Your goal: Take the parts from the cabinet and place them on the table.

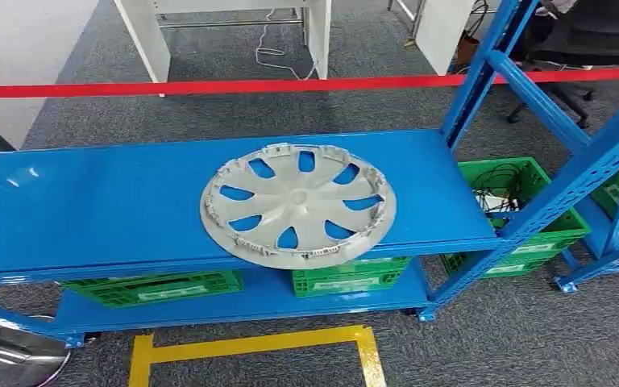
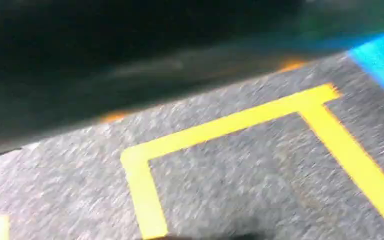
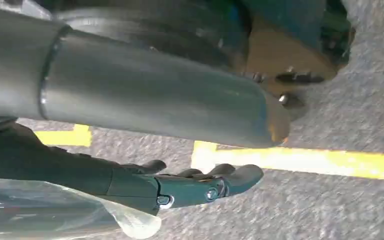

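A pale grey wheel cover [image 1: 298,204] with several spoke openings lies flat on the upper blue shelf [image 1: 89,210] of the cabinet, its near rim hanging slightly over the front edge. In the right wrist view my right hand [image 3: 195,185] hangs above the grey carpet with its dark fingers stretched out and nothing in them. A silver, round-rimmed metal object sits at the bottom left of the head view, well below and left of the wheel cover.
Green crates [image 1: 157,288] stand on the lower shelf, and another [image 1: 524,218] holds cables at the right. Blue uprights [image 1: 580,161] rise on the right. Yellow floor tape [image 1: 258,343] marks the carpet before the cabinet. A red barrier tape [image 1: 290,85] runs behind.
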You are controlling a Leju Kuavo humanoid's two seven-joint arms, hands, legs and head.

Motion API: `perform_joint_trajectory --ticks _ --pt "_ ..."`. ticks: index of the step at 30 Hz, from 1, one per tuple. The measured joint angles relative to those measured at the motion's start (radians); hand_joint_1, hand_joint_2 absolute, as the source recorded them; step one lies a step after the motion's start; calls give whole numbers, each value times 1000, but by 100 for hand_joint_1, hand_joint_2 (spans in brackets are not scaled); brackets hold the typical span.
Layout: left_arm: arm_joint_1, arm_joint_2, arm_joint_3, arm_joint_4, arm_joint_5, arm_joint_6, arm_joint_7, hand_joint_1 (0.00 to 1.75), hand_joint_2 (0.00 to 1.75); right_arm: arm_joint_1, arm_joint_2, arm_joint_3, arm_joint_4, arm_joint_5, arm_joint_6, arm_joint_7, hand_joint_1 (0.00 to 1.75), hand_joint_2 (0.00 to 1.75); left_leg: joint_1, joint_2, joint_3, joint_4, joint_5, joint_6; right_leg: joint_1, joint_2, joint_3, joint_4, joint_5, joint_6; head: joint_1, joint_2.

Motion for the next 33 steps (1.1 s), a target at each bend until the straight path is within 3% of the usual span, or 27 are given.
perform_joint_trajectory --ticks 1,2,4,7,8,9,17,33 --pt "12 -9 28 -41 -90 4 0 0 175 1 1 0 0 0 -3 -5 0 0 0 0 0 0 0 0 0 0 -1 0 0 0 0 0" --pt "19 -25 67 -78 -185 5 -3 0 175 1 3 0 0 -1 -8 -6 0 175 0 0 0 0 0 0 0 0 -2 0 0 0 0 0" --pt "18 -47 168 -114 -337 6 -16 0 175 0 3 0 0 -6 -8 -2 0 175 1 0 0 0 0 0 1 0 -3 0 -1 1 0 0" --pt "19 -56 306 -149 -432 0 -8 0 175 2 3 -8 0 2 13 24 0 175 3 1 1 -1 0 0 2 2 -2 1 -1 1 0 0" --pt "22 -56 321 -156 -426 -7 4 0 0 5 3 -20 0 10 21 31 0 175 3 1 1 -1 0 0 2 2 -2 1 -1 1 0 0" --pt "25 -56 325 -162 -413 -19 14 0 0 7 3 -33 0 21 28 39 0 0 3 1 1 -1 0 0 2 1 -2 1 -1 1 0 0" --pt "29 -47 307 -177 -242 -131 106 0 0 23 3 -127 -17 116 69 84 0 0 4 1 1 -1 0 0 3 1 -1 1 -2 0 0 0" --pt "53 44 71 -177 114 -357 286 0 0 67 -20 -327 -93 306 148 171 0 0 4 1 1 -1 0 0 3 0 -2 1 -2 0 0 0"
